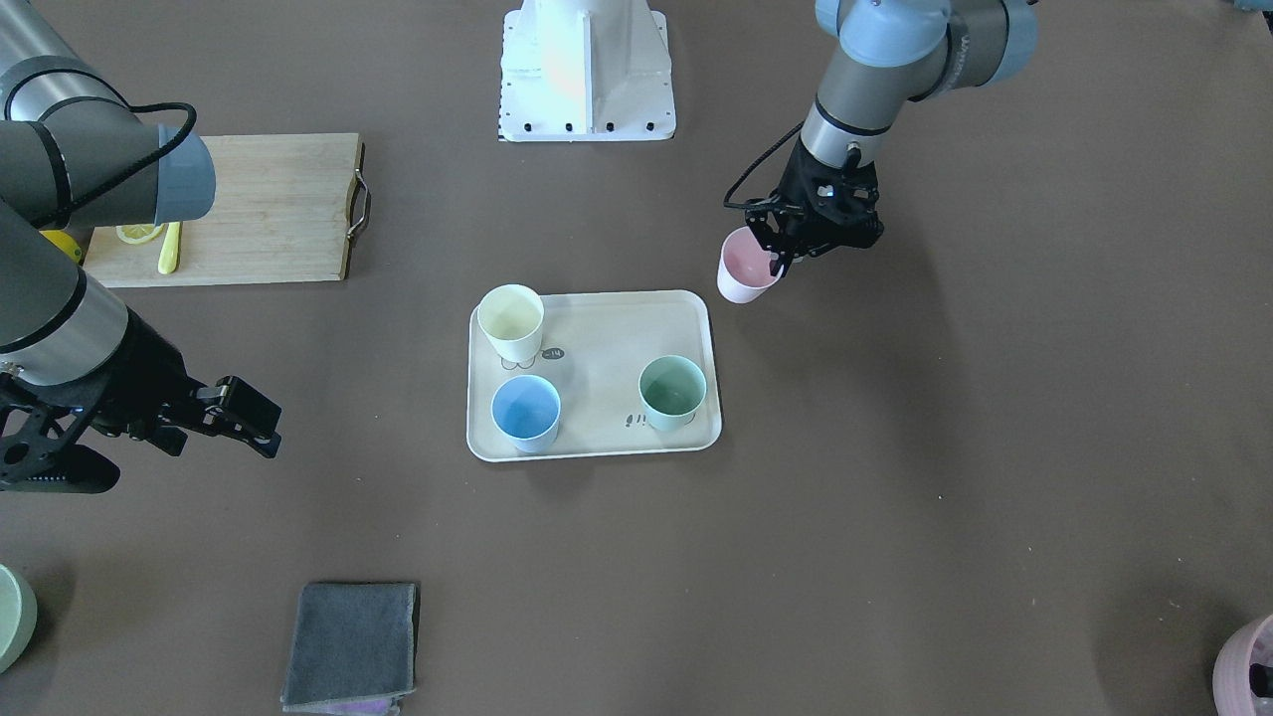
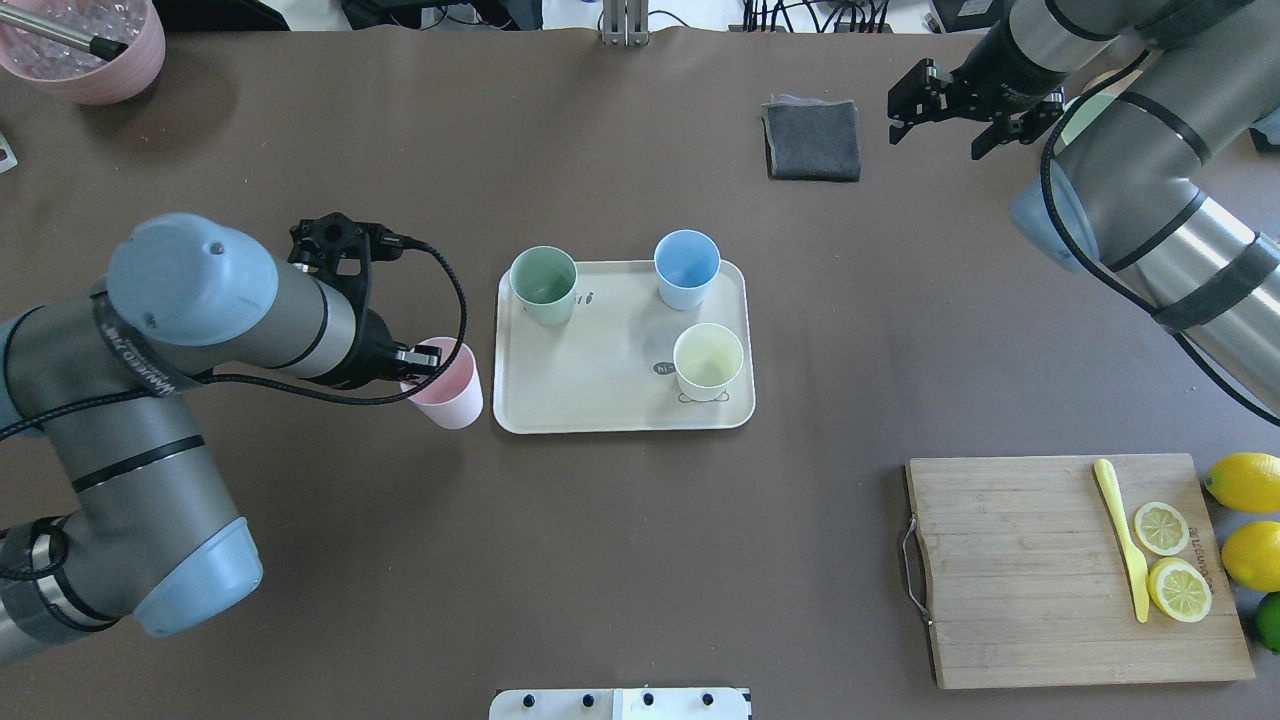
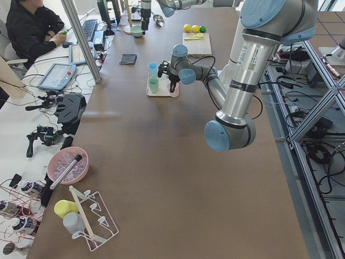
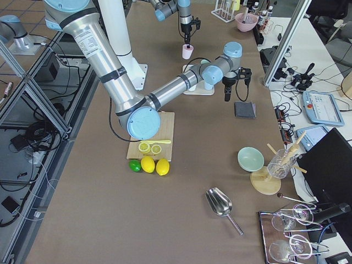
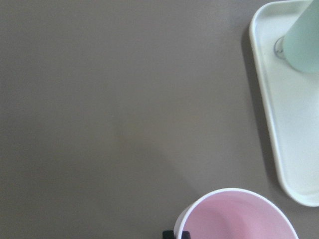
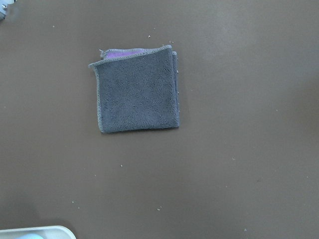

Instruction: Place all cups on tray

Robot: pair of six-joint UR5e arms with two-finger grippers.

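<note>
The cream tray [image 2: 610, 385] lies mid-table and also shows in the front view [image 1: 597, 348]. Three cups stand upright on it: mint green [image 2: 543, 285], light blue [image 2: 686, 268] and yellow [image 2: 708, 362]. My left gripper [image 2: 425, 360] is shut on the rim of the pink cup [image 2: 448, 388], one finger inside it. The cup is upright just off the tray's left edge, over the table [image 1: 746, 267]. The left wrist view shows the pink cup [image 5: 239, 219], the tray's edge [image 5: 294, 144] and the green cup [image 5: 306, 40]. My right gripper [image 2: 908, 100] is open and empty, far from the tray.
A folded grey cloth [image 2: 812, 140] lies beside the right gripper and shows in the right wrist view [image 6: 137, 89]. A wooden cutting board [image 2: 1020, 570] with lemon halves and a yellow knife sits at the near right. A mauve pot [image 2: 90, 60] stands at the far left.
</note>
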